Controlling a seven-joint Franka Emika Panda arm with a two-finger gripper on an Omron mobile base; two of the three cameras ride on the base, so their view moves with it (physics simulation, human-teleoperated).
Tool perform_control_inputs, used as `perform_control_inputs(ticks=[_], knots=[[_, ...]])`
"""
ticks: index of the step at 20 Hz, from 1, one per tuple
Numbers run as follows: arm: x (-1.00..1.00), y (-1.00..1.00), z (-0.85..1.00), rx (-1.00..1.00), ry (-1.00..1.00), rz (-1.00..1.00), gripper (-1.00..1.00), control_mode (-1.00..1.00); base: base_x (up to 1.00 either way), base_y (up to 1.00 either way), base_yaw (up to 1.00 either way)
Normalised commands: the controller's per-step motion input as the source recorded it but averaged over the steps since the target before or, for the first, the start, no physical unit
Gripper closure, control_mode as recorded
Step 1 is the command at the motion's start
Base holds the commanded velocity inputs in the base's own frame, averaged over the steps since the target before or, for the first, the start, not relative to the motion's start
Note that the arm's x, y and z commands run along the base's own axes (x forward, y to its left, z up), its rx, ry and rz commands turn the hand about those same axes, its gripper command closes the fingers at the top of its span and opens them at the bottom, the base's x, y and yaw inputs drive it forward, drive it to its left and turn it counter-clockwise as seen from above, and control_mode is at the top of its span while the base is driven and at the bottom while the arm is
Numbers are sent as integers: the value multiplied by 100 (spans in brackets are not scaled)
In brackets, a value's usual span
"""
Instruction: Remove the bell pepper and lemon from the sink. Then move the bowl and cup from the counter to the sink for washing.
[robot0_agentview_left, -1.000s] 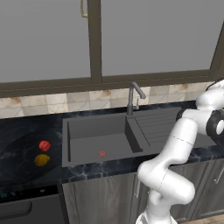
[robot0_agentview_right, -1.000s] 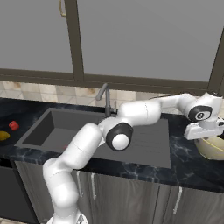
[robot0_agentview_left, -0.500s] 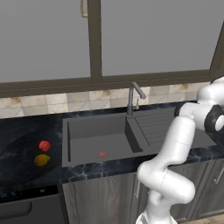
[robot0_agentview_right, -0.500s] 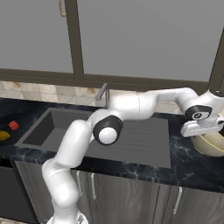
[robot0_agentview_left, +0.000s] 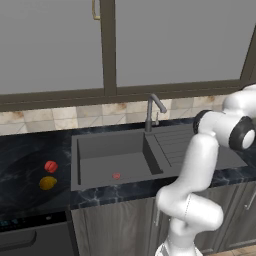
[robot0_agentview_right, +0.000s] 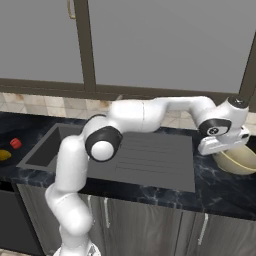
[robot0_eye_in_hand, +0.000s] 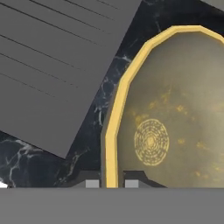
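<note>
Over the last second my gripper (robot0_eye_in_hand: 110, 183) stayed clamped: the fingers (robot0_eye_in_hand: 92, 183) straddle the near rim of the bowl (robot0_eye_in_hand: 175, 118), one inside, one outside, gripping it. In the right base view the bowl (robot0_agentview_right: 239, 161) now hangs slightly higher under the hand, right of the sink (robot0_agentview_right: 150, 160). I judge the lift begun. Pepper (robot0_agentview_left: 50, 166) and lemon (robot0_agentview_left: 48, 183) lie on the table (robot0_agentview_left: 25, 170), left of the basin; fruit step done.

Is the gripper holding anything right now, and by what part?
Yes: the gripper is pinching the bowl by its rim, one fingertip inside and one outside the near edge.
</note>
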Motion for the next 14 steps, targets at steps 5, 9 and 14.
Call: perform_control_inputs(ticks=[5,9,14], knots=[[-22,38,30,-16,2,3,100,-100,0,0,0],[-28,34,29,-9,11,0,100,-100,0,0,0],[-26,39,26,-9,15,1,100,-100,0,0,0]])
